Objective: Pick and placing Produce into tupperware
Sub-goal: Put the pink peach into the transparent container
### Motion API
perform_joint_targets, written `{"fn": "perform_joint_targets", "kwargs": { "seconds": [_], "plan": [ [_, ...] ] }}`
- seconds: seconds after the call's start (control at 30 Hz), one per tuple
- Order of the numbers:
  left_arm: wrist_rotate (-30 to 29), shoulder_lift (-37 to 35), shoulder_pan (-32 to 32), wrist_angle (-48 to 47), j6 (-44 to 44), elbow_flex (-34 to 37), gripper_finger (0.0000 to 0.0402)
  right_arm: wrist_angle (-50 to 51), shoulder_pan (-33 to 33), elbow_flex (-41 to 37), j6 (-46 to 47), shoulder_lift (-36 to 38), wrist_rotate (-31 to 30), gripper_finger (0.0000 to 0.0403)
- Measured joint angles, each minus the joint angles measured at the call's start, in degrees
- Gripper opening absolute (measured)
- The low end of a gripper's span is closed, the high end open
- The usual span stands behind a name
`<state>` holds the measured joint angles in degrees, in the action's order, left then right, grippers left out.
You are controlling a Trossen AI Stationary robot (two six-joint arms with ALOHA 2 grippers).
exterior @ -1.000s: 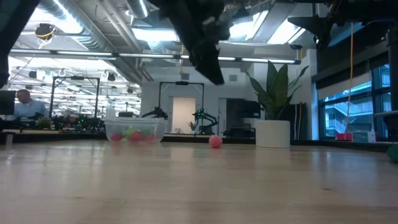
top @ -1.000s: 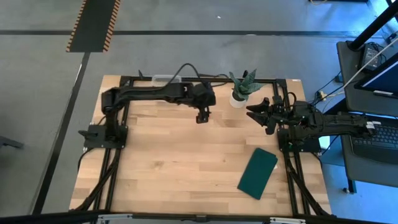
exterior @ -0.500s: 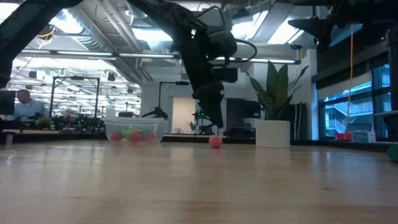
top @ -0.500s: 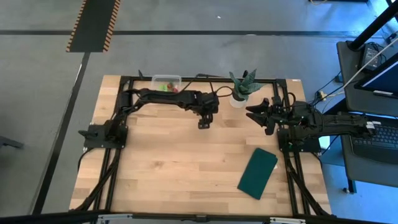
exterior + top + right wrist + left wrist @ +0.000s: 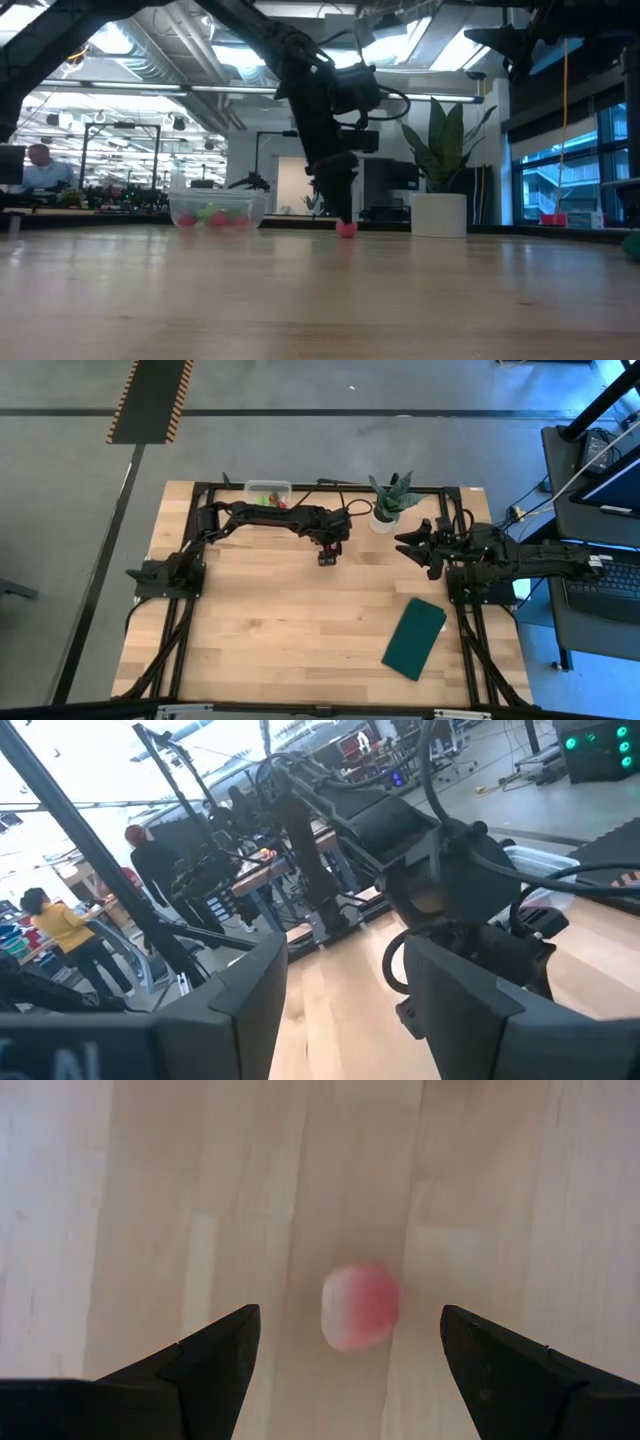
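Pink round fruit on the bare desk, toward the far edge, near the middle — directly under the left gripper, jaws wide open on either side, nothing held yet. Probably light, smooth, likely to roll; best pinched across the widest part, gently. Clear tub at the far edge, already with produce. Right gripper waiting open, empty, near the right edge.

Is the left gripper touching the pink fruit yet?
Apart. The left wrist view shows the pink fruit between the open left gripper fingers, bare wood on both sides.
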<state>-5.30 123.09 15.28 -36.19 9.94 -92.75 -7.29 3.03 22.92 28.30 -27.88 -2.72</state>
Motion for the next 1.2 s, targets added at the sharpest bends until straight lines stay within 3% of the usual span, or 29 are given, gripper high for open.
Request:
{"fn": "perform_joint_targets", "kwargs": {
  "seconds": [0.5,1.2],
  "plan": [
    [1.0,1.5,0.4,3.2,-2.1,0.0,0.0303,-0.1,0.0,0.0,-0.4,0.0,0.0,0.0204],
    [2.2,3.2,0.5,3.8,-2.9,0.0,0.0266,-0.1,0.0,0.0,-0.3,0.0,0.0,0.0204]
  ]
}}
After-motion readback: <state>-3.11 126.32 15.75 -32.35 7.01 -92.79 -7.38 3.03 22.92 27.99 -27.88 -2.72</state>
